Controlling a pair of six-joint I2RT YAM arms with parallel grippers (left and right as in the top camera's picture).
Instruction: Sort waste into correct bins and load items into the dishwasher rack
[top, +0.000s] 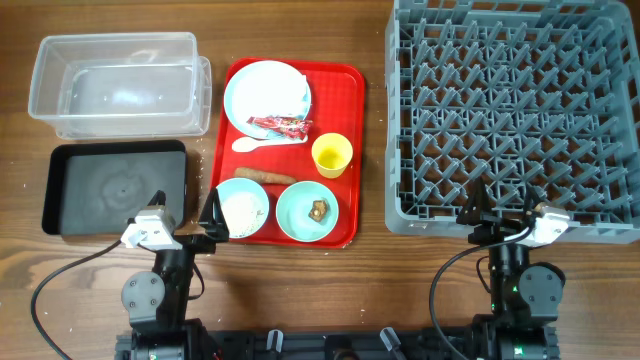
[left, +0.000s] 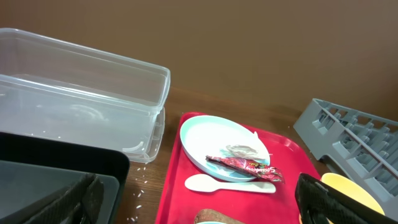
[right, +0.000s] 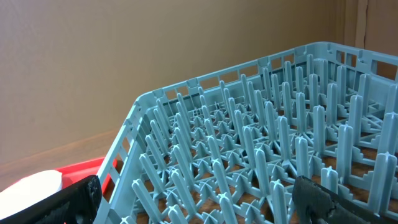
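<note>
A red serving tray (top: 345, 100) holds a pale blue plate (top: 232, 95) with a white napkin (top: 272, 85) and a red-and-white wrapper (top: 282, 127). It also holds a white spoon (top: 262, 144), a yellow cup (top: 331, 155), a brown stick (top: 265, 176), a bowl of white crumbs (top: 243, 208) and a bowl (top: 300, 225) with a brown lump (top: 318, 209). The clear tub (top: 120, 85) and black tray (top: 110, 190) lie to the left. The grey rack (top: 515, 115) is at the right. My left gripper (top: 187, 213) is open and empty at the front, between the black tray and the red tray. My right gripper (top: 500, 215) is open and empty at the rack's front edge.
White crumbs (left: 144, 180) lie scattered on the wood between the black tray (left: 56, 162) and the red tray (left: 177, 180). In the left wrist view the plate (left: 205, 140), wrapper (left: 245, 165) and spoon (left: 227, 184) lie ahead. The rack's pegs (right: 261, 143) fill the right wrist view.
</note>
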